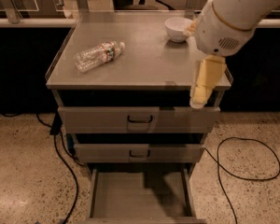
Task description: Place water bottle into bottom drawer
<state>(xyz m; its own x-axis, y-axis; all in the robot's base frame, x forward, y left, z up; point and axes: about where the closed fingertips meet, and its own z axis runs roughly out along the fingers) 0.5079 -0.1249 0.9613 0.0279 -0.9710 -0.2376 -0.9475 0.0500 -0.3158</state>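
Lowest and nearest, below the pincer and to its left, the bottom drawer (130,197), a deep grey metal tray with a plain floor, stands pulled out and holds nothing but a shadow. A thin black cable (245,157) loops on the speckled floor below and right of the pincer. Above the open tray, two shut grey drawers with dark handles (140,119) sit stacked, the upper one with its right end just under the pincer's tip. The cream-coloured pincer (197,101) hangs tip-down at the front right corner of the grey metal desk (149,69), under the arm's rounded white housing (233,17); whether it is spread or pressed together I cannot tell, and it holds nothing. Well to its left and farther back, the small clear crinkled plastic water bottle (99,56) lies on its side on the desk, white cap pointing toward the pincer's side. Behind the pincer, by the desk's far edge, stands a small white bowl (178,28).
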